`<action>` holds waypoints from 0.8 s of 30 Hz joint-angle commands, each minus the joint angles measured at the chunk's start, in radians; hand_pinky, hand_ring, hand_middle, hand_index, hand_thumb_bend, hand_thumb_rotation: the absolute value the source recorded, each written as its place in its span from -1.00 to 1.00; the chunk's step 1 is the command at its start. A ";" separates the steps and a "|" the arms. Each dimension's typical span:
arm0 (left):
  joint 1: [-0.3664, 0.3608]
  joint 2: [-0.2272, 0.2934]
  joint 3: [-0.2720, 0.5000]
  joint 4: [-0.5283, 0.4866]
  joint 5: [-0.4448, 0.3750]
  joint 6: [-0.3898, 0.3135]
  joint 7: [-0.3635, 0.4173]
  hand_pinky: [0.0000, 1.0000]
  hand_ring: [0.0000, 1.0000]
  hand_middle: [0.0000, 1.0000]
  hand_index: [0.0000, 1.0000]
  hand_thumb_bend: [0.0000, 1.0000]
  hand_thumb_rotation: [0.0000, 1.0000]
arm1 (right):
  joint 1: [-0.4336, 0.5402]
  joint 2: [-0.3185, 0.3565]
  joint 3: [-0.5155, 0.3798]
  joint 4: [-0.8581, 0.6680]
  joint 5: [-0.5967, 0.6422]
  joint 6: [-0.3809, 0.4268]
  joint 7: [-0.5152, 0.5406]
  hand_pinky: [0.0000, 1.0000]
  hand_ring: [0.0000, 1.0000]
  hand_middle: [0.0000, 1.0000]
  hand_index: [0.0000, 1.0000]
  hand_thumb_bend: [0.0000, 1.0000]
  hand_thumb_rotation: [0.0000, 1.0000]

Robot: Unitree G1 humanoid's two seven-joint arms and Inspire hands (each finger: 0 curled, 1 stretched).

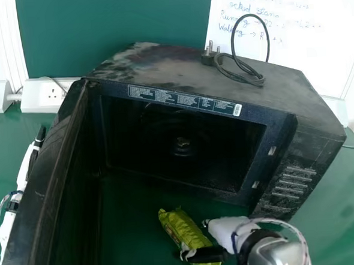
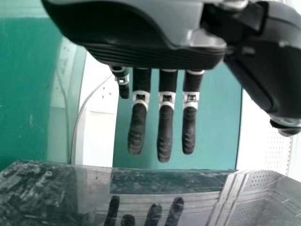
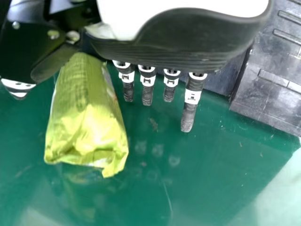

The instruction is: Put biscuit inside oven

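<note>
The black microwave oven (image 1: 267, 127) stands with its door (image 1: 45, 194) swung wide open at the left. Its dark cavity (image 1: 184, 144) faces the robot. On the table before it lies a yellow-green biscuit packet (image 1: 180, 228). My right hand (image 1: 230, 232) is at the packet's right side, its thumb across the near end. In the right wrist view, that hand (image 3: 188, 110) has straight fingers beside the packet (image 3: 87, 117), not curled round it. My left hand (image 1: 27, 162) is outside the open door; in its wrist view the hand (image 2: 164, 129) holds its fingers straight near the door's glossy surface (image 2: 155, 181).
A power cable with its plug (image 1: 208, 55) rests on the oven's top. Behind the green table (image 1: 332, 207) are a wall socket (image 1: 48, 94), a green panel (image 1: 116, 22) and a whiteboard (image 1: 297, 35) with writing.
</note>
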 commanded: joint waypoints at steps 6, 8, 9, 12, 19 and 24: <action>0.018 -0.003 -0.007 -0.015 0.006 -0.004 0.004 -0.50 -0.42 -0.22 -0.02 0.03 -0.86 | 0.038 0.081 0.013 0.061 -0.103 -0.060 -0.038 0.47 0.92 1.00 1.00 0.95 -0.07; 0.021 0.000 -0.009 -0.018 0.014 -0.006 0.009 -0.49 -0.42 -0.22 -0.02 0.03 -0.85 | 0.047 0.100 0.010 0.077 -0.127 -0.070 -0.053 0.49 0.91 1.00 1.00 0.93 -0.08; 0.021 0.002 -0.009 -0.018 0.015 -0.007 0.010 -0.49 -0.42 -0.22 -0.02 0.03 -0.85 | 0.050 0.108 0.008 0.084 -0.136 -0.075 -0.061 0.50 0.90 1.00 1.00 0.92 -0.07; 0.021 0.002 -0.008 -0.019 0.011 -0.002 0.005 -0.49 -0.41 -0.22 -0.02 0.03 -0.85 | 0.060 0.124 0.001 0.096 -0.156 -0.092 -0.083 0.52 0.89 1.00 1.00 0.93 -0.07; 0.017 -0.002 -0.005 -0.013 0.002 -0.001 -0.002 -0.49 -0.42 -0.21 -0.02 0.03 -0.86 | 0.085 0.141 0.004 0.112 -0.219 -0.138 -0.140 0.25 0.72 1.00 1.00 0.91 -0.03; 0.019 -0.003 -0.007 -0.017 0.005 -0.006 0.000 -0.49 -0.42 -0.21 -0.02 0.03 -0.86 | 0.131 0.166 0.018 0.110 -0.275 -0.167 -0.202 0.28 0.79 1.00 0.99 0.85 -0.03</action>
